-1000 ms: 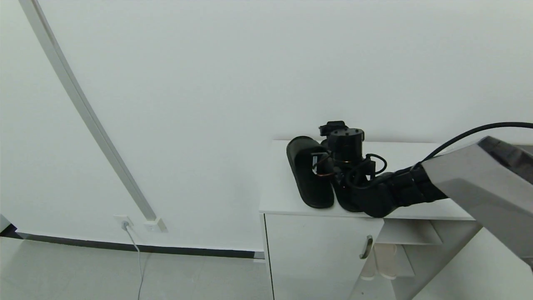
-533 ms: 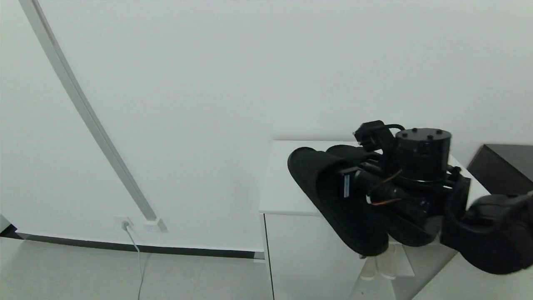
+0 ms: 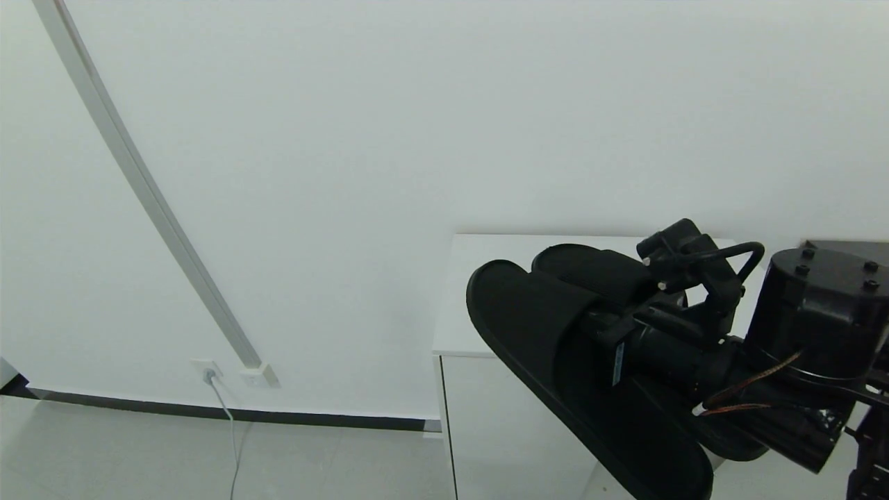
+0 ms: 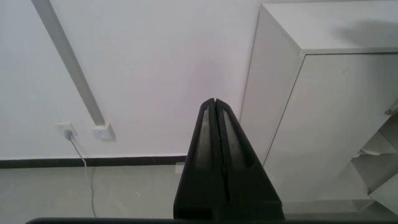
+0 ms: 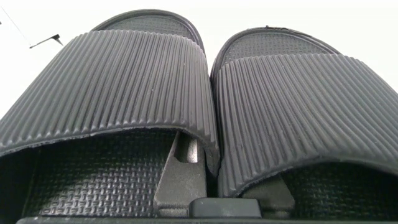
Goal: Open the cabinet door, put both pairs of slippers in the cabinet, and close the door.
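Our right end effector [image 3: 615,340] grips the black slippers [image 3: 549,326] where their inner strap edges meet, with what looks like one finger under each strap. It holds the pair in the air close before us at about 1 o'clock. Our left end effector [image 4: 215,143] has its fingers pressed together on nothing and points at the wall. Beyond stands the white cabinet [image 4: 323,106], with its worktop [image 3: 472,292] behind the slippers. Shelves [image 4: 379,146] show at its 3 o'clock side, so we judge the door opened. This pair still needs stowing, we cannot tell where the other pair is, and closing remains.
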### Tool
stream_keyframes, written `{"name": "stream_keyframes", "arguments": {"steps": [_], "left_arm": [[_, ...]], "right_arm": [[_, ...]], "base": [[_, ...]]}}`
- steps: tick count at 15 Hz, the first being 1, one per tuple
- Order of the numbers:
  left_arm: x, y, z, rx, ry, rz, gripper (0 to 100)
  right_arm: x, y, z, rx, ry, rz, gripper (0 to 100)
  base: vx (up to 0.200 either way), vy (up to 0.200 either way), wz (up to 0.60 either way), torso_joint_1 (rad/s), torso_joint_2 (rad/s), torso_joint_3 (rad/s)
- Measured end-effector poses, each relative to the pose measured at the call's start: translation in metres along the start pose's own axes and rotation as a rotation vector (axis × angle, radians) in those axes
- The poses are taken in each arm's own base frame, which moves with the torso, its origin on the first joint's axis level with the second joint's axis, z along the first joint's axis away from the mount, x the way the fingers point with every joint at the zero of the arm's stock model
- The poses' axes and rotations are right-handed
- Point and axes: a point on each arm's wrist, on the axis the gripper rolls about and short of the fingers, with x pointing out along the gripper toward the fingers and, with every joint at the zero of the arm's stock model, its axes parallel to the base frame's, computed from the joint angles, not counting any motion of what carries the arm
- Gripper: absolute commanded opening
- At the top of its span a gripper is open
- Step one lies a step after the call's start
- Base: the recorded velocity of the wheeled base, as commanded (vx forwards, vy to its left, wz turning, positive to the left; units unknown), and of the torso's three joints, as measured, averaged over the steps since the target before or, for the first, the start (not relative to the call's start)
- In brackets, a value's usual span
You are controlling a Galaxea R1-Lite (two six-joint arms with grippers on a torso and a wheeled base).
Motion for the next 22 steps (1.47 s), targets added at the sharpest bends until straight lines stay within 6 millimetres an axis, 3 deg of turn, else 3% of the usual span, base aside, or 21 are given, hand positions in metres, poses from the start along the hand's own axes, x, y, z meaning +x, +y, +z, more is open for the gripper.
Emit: {"name": "stream_keyframes", "arguments": {"steps": [12,22], "left_arm": [[0.0000,0.0000,0.0001,-0.003,0.000,0.001,0],[0.0000,0.0001,0.0002,-0.004,-0.001,0.005,0]], "right_arm": [[-0.0022,0.0027,-0.0053,-0.008,0.022,0.009,0],[-0.0040,0.0071,-0.0103,-0.015,0.041,0.028,0]], "base": [[-0.200,0.000,0.00,0.003,0.00,0.004],[0.000,0.000,0.00,0.000,0.00,0.000]]}}
